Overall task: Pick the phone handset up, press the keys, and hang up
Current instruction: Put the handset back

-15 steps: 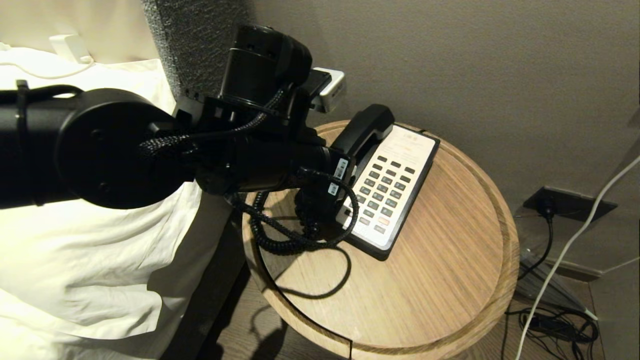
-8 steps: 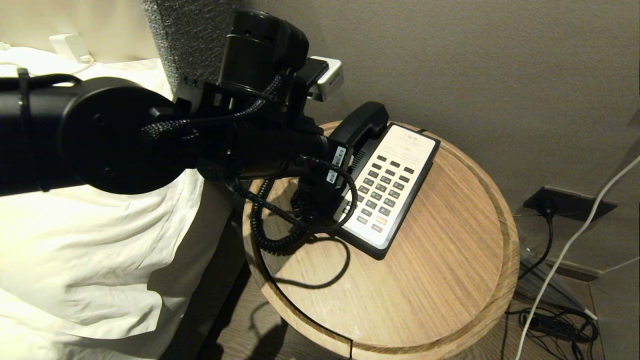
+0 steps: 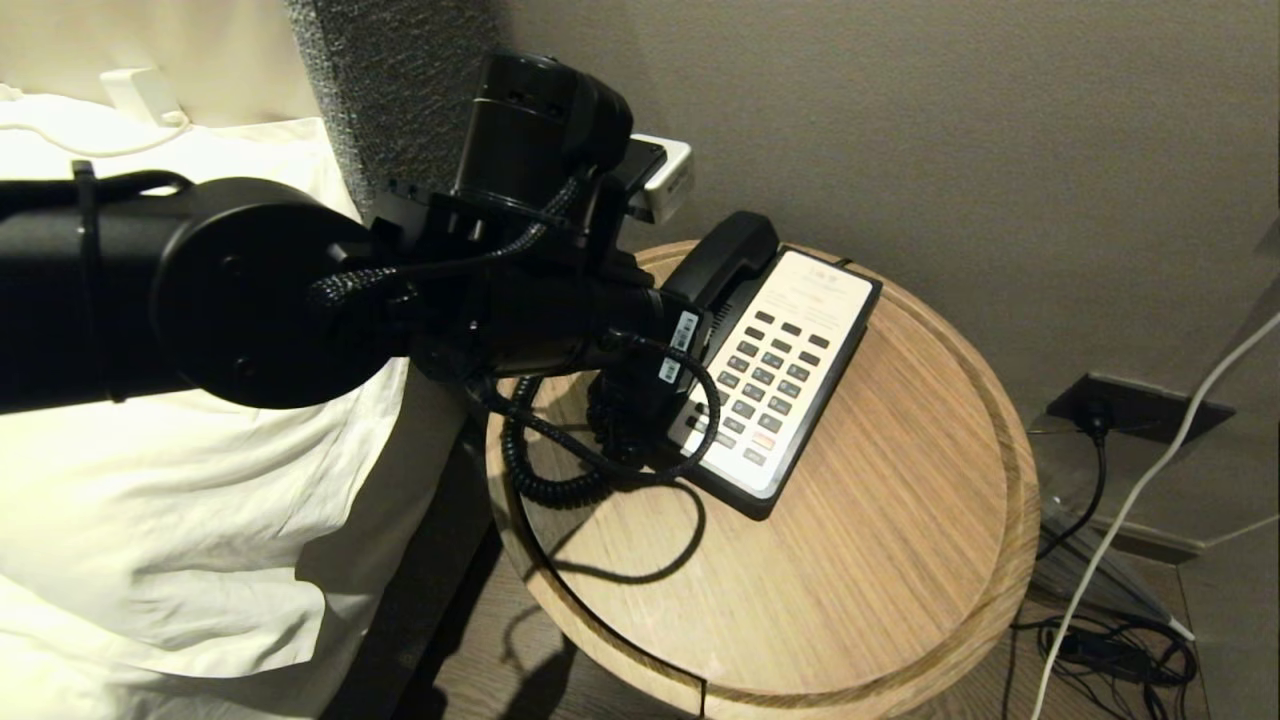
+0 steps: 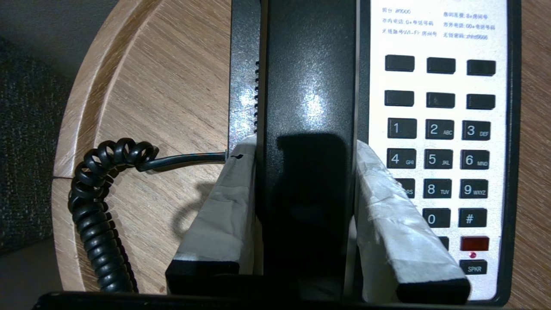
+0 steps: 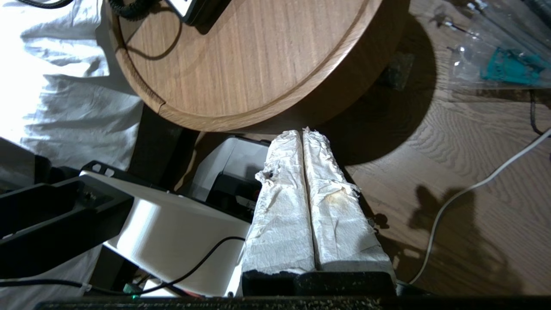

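Phone handset, glossy black, lies in its cradle along the left side of the phone base, which sits on the round wooden table; going from the left of the head view, white bedding fills the near left edge, with a dark textured headboard behind it; the left arm reaches across from there toward the table, and the left gripper comes down over the handset's middle; in the left wrist view its two tape-wrapped fingers sit one on each long side of the handset, pinching it, with the pads touching its flanks; whether the handset is lifted clear of the cradle cannot be told; the black coiled cord loops over the wood on the side of the base away from the keys, its straight end running to the base's edge; next to the handset, the keys run in rows down the cream faceplate, dark grey, with one red-orange button near the lower end; further right in the head view the bare wood gives way to the floor, where a white cable and black cables trail; the right gripper hangs low beside the table over the wooden floor, its wrapped fingers pressed together on nothing.
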Robot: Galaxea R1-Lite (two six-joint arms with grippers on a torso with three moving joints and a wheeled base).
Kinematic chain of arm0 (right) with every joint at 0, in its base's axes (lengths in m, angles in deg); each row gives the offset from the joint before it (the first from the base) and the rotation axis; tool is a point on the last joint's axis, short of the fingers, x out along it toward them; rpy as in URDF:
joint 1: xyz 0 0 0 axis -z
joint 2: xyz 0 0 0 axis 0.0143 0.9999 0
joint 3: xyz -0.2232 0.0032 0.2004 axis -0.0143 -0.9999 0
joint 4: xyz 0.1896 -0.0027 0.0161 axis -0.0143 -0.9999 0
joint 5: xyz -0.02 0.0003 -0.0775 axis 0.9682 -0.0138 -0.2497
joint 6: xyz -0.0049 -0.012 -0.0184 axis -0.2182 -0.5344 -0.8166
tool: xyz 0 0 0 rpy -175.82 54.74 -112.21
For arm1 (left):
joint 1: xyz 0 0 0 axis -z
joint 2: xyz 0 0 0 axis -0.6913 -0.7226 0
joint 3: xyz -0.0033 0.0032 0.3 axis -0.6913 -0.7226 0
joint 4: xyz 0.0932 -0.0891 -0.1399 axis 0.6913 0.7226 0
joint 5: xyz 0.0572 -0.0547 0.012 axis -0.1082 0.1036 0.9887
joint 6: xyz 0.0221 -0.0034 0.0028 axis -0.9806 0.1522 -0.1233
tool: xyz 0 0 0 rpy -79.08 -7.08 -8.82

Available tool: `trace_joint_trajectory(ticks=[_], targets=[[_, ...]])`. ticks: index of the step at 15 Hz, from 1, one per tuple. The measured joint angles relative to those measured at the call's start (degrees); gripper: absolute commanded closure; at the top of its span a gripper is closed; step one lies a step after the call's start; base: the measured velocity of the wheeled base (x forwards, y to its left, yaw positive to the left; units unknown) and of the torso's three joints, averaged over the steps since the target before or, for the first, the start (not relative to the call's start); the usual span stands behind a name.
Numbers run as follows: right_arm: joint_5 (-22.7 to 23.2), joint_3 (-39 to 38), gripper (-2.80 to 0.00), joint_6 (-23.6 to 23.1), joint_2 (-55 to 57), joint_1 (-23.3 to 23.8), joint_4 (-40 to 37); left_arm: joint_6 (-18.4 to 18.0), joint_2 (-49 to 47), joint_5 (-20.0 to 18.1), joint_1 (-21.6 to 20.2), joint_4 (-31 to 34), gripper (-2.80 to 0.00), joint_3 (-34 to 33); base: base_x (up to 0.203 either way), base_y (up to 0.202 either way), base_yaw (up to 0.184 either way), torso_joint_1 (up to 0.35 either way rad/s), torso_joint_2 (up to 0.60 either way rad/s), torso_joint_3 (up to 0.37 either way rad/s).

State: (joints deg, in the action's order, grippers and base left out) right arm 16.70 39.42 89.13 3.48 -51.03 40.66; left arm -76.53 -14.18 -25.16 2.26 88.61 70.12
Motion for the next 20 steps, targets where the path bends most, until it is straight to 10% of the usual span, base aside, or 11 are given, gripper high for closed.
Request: trace_joint_trajectory(ticks=[2, 3, 14, 15, 20], targets=[[0.0, 0.0, 0.0, 0.0, 0.0, 0.0, 0.0, 0.2, 0.0, 0.0, 0.0, -0.1, 0.0, -0.6, 0.0, 0.0, 0.0, 0.0, 0.0, 0.0], [-0.1, -0.1, 0.0, 0.1, 0.1, 0.0, 0.0, 0.3, 0.0, 0.0, 0.0, -0.1, -2.8, -0.8, 0.0, 0.0, 0.0, 0.0, 0.0, 0.0], [0.8, -2.0, 0.0, 0.0, -0.2, 0.0, 0.0, 1.4, 1.8, -0.1, -0.2, 0.7, -2.8, -0.5, 0.0, 0.0, 0.0, 0.0, 0.0, 0.0], [0.8, -2.3, 0.0, -0.1, -0.2, 0.0, 0.0, 1.5, 2.8, -0.2, -0.2, 0.6, 0.0, -0.9, 0.0, 0.0, 0.0, 0.0, 0.0, 0.0], [0.6, -3.5, 0.0, -0.4, -0.1, 0.0, 0.0, 2.5, 9.2, -0.4, -0.6, 0.3, 0.0, -6.1, 0.0, 0.0, 0.0, 0.0, 0.0, 0.0]])
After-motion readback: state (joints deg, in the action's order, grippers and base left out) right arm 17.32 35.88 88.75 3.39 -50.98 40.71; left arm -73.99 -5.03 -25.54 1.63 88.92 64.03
